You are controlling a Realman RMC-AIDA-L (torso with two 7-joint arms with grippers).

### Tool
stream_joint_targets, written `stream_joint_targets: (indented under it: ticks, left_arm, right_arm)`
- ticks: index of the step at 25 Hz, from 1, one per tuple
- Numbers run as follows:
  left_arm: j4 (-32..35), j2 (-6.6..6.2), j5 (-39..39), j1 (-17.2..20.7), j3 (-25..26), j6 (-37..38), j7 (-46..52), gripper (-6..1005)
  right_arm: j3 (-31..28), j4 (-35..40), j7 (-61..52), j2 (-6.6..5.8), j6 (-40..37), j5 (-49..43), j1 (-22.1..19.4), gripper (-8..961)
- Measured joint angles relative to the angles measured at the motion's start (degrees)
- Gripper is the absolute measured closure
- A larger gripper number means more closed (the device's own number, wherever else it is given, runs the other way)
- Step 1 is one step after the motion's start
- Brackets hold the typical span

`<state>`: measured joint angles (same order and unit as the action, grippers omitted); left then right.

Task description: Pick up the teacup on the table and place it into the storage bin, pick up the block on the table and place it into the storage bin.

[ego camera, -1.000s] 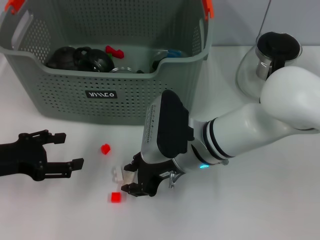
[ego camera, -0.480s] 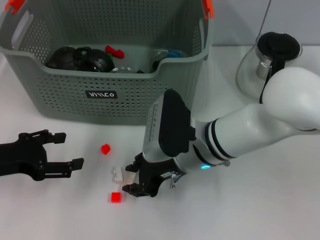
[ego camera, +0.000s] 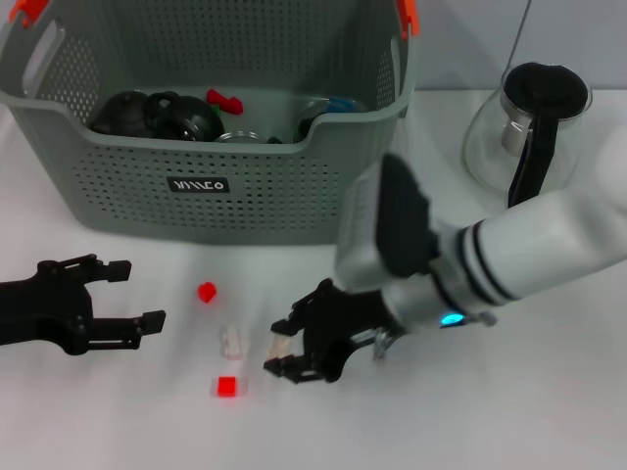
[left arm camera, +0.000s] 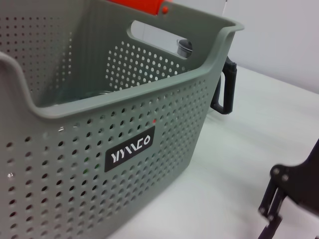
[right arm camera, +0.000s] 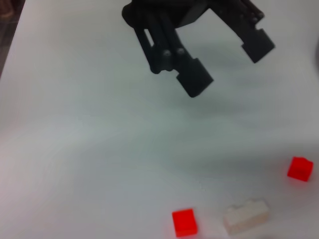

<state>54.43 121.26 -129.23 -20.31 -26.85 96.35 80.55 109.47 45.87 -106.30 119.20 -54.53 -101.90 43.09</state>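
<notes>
While the right gripper (ego camera: 284, 354), jaws closed on another small clear piece, hangs at three o'clock of the white block (ego camera: 231, 341), this small, stiff, light piece wants pinching across its short sides; left gripper (ego camera: 122, 294) waits open.

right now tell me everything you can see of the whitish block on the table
The small whitish translucent plastic block is a short brick with studs along one side, lying flat on the white table. It sits between two small red blocks, the far one and the near one, touching neither. The right gripper hovers just beside it with jaws closed on another small clear piece; nothing holds the whitish block.
</notes>
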Motion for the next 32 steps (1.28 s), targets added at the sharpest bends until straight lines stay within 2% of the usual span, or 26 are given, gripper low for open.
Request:
stream_joint_targets:
  ticks: [1, 2, 3, 8, 11, 15, 17, 20, 23, 26, 28, 32]
  left_arm:
    - [0.02, 0.02, 0.09, 0.0, 0.06, 0.04, 0.0, 121]
    - [0.03, 0.01, 0.35, 0.0, 0.34, 0.24, 0.01, 121]
    - [0.03, 0.01, 0.35, 0.0, 0.34, 0.24, 0.01, 122]
    - [0.41, -0.1, 0.54, 0.01, 0.5, 0.51, 0.04, 122]
    - [0.55, -0.12, 0.56, -0.24, 0.49, 0.51, 0.04, 123]
    - [0.58, -0.14, 0.57, -0.67, 0.49, 0.6, 0.04, 123]
    - [0.59, -0.15, 0.57, -0.81, 0.44, 0.59, 0.04, 123]
    - [0.59, -0.16, 0.57, -1.16, 0.33, 0.6, 0.01, 124]
    - [0.65, -0.2, 0.57, -1.49, 0.15, 0.66, 0.03, 124]
    - [0.68, -0.22, 0.57, -1.84, 0.08, 1.09, 0.03, 125]
    - [0.68, -0.22, 0.51, -1.92, 0.06, 1.28, 0.04, 125]
    - [0.68, -0.23, 0.23, -1.95, 0.04, 1.39, 0.04, 125]
  right_arm:
    - [-2.45, 2.12, -0.9, -0.13, -1.95, -2.07, -1.26, 500]
    - [-8.8, 7.68, -2.48, -0.28, -8.14, -6.61, -4.2, 500]
    - [-8.8, 7.68, -2.48, -0.28, -8.14, -6.61, -4.2, 500]
    - [-26.79, 18.55, -4.67, -0.38, -25.79, -10.01, -7.42, 501]
    - [-37.22, 22.94, -6.6, 0.1, -34.91, -9.31, -6.28, 500]
    - [-46.68, 25.46, -9.07, 0.47, -40.15, -6.33, -1.35, 500]
    - [-49.29, 24.9, -9.47, 0.46, -38.97, -5.95, 2.02, 499]
    - [-50.26, 21.41, -9.7, 0.57, -32.0, -8.69, 7.87, 500]
    - [-49.49, 13.43, -11.55, 0.92, -20.23, -15.05, 14.11, 505]
    - [-47.56, 4.96, -14.69, 0.99, -8.43, -19.37, 18.52, 486]
    - [-45.94, 0.47, -15.56, 0.96, -3.22, -20.46, 20.56, 466]
    - [-43.98, -2.78, -15.76, 1.0, 0.8, -20.67, 21.43, 427]
